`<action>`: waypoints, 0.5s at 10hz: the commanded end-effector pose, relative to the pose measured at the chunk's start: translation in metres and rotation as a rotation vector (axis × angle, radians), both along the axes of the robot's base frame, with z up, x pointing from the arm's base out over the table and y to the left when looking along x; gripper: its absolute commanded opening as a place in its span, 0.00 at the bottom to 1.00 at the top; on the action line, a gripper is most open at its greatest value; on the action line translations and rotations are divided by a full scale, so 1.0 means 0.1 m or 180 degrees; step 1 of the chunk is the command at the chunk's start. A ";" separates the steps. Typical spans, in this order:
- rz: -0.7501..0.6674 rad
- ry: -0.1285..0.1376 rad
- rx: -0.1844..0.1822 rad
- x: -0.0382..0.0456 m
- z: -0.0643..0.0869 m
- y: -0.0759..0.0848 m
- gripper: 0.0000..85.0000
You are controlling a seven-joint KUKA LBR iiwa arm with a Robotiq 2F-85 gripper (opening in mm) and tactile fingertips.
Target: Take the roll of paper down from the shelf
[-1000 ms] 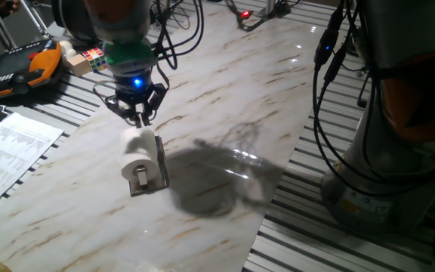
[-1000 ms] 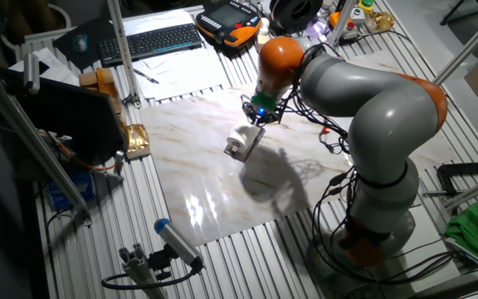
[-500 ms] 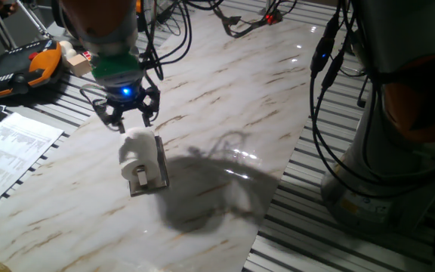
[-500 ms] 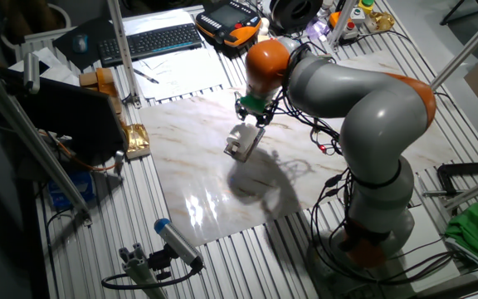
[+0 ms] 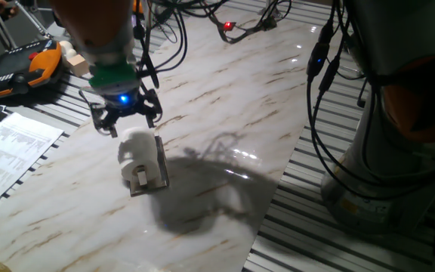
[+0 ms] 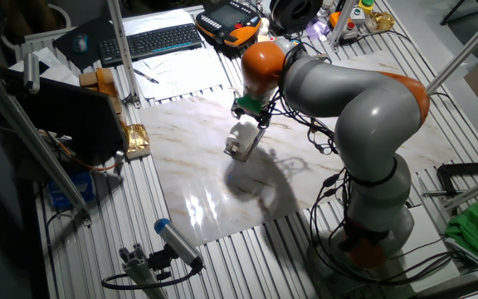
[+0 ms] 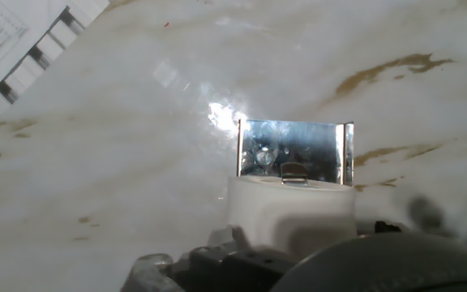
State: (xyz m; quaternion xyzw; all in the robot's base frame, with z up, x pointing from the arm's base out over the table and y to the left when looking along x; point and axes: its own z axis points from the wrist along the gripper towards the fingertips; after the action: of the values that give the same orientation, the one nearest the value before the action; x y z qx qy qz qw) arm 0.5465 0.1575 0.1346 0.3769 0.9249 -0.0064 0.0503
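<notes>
The white roll of paper [image 5: 132, 149] sits on the shelf [image 5: 157, 161], a small dark plate with a silvery metal bracket [image 5: 140, 177], on the marble table [image 5: 232, 91]. My gripper [image 5: 129, 127] hangs just above the far end of the roll, fingers spread open and empty. In the other fixed view the gripper [image 6: 248, 115] is right over the roll [image 6: 241, 135] and the shelf [image 6: 252, 143]. The hand view shows the roll [image 7: 290, 212] close below and the shiny bracket [image 7: 294, 152] beyond it; the fingertips are hidden there.
Printed paper sheets [image 5: 10, 147] lie at the left table edge. An orange-black pendant [image 5: 21, 66] and a coloured cube [image 5: 91, 57] are behind. Cables [image 5: 319, 106] hang at the right by the arm base. A keyboard [image 6: 152, 39] sits at the back.
My gripper has moved left and slightly to the front over the roll's far end, and its fingers have spread wider. The roll and shelf have not moved.
</notes>
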 end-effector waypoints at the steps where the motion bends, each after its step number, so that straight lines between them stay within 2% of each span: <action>1: 0.0016 -0.0008 -0.0002 -0.014 -0.07 0.01 1.00; 2: 0.0008 -0.0047 0.0018 -0.047 -0.15 0.03 1.00; 5: -0.0030 -0.0059 -0.0003 -0.088 -0.22 0.09 1.00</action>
State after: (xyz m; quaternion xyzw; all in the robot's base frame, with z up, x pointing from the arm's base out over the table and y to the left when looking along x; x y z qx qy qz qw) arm 0.5380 0.1667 0.1124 0.3815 0.9225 -0.0038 0.0593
